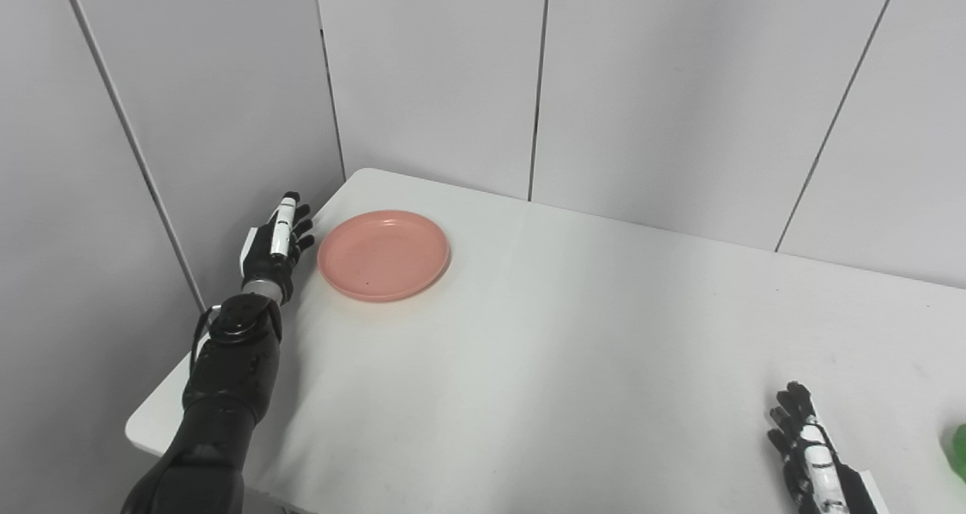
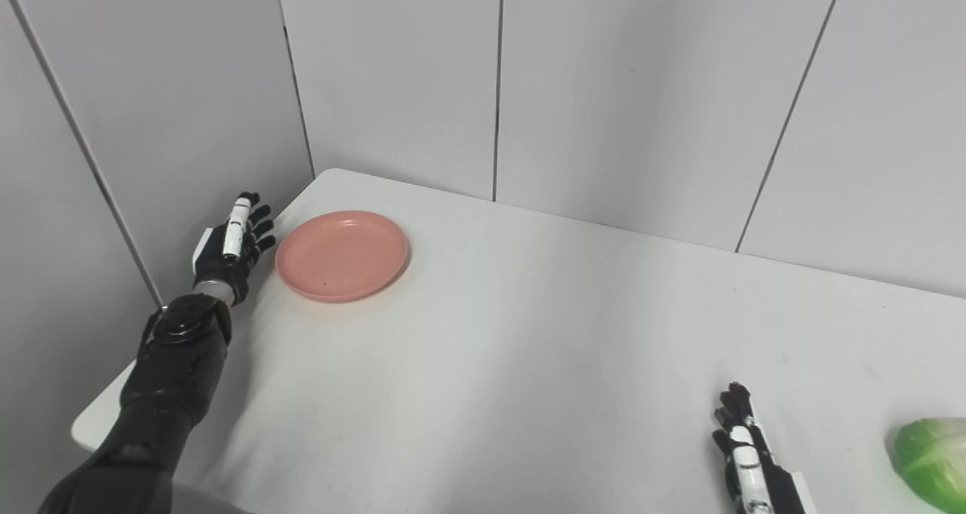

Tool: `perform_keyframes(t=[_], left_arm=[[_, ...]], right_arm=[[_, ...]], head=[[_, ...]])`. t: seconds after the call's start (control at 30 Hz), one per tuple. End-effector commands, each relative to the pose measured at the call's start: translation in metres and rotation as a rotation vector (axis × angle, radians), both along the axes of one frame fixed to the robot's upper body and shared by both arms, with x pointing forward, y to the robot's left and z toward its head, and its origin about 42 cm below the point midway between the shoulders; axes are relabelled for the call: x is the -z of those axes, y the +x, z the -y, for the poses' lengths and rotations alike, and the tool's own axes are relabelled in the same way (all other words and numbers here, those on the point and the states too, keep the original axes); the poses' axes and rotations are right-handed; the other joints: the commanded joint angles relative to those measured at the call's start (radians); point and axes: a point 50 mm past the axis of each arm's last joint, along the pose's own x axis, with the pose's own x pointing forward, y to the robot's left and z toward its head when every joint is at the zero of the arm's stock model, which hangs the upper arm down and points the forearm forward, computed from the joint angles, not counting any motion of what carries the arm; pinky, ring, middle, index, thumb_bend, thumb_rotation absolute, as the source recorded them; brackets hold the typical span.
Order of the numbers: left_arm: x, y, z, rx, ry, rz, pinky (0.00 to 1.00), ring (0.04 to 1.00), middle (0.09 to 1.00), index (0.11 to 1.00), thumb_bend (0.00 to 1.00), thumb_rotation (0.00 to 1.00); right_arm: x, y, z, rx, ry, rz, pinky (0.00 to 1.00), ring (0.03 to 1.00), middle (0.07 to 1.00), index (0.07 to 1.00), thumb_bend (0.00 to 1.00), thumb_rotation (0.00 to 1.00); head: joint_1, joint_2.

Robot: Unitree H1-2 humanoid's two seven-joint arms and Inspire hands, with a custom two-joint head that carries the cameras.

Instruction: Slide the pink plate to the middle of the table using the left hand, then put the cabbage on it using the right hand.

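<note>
Cabbage (image 2: 930,460) cut off at frame edge; both hands empty, fingers apart: left hand (image 1: 278,244), right hand (image 2: 743,453)

plate: pink plate (image 1: 383,255) sits far-left on the white table (image 1: 573,348)
left hand (image 1: 278,241): just beside the rim, fingers spread
cabbage (image 1: 958,450): probably that green sliver at the right edge

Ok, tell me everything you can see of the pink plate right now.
The round pink plate, smooth and plastic-looking, has a shallow raised rim and a flat, empty well with a few dark specks. It lies flat, right way up, near the far left corner of the white table. The left hand is just beside its left rim, open; I cannot tell if they touch.
</note>
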Motion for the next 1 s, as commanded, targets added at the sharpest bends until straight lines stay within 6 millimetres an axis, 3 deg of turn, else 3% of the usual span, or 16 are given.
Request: perform_keyframes(t=[0.0, 0.2, 0.53, 0.97], left_arm=[[-0.020, 0.014, -0.002, 0.000, 0.040, 0.049, 0.94, 0.927, 0.926, 0.911, 0.38, 1.00], [-0.010, 0.019, 0.004, 0.004, 0.014, 0.031, 0.94, 0.935, 0.935, 0.920, 0.38, 1.00], [0.012, 0.024, 0.034, 0.061, -0.034, 0.009, 0.95, 0.927, 0.924, 0.910, 0.39, 1.00], [0.018, 0.025, 0.072, 0.154, -0.107, 0.041, 0.93, 0.932, 0.929, 0.920, 0.38, 1.00]], right_arm=[[-0.002, -0.002, 0.001, -0.006, -0.003, -0.010, 1.00, 1.000, 1.000, 1.000, 0.06, 1.00], [-0.003, -0.002, 0.000, -0.003, -0.001, -0.008, 1.00, 1.000, 1.000, 1.000, 0.06, 1.00], [-0.003, -0.003, -0.001, -0.007, -0.008, -0.006, 1.00, 1.000, 1.000, 1.000, 0.06, 1.00], [-0.003, -0.003, -0.003, -0.006, -0.009, -0.010, 1.00, 1.000, 1.000, 1.000, 0.06, 1.00]], head=[[0.000, 0.000], [-0.002, 0.002], [-0.017, 0.009], [-0.044, 0.022]])
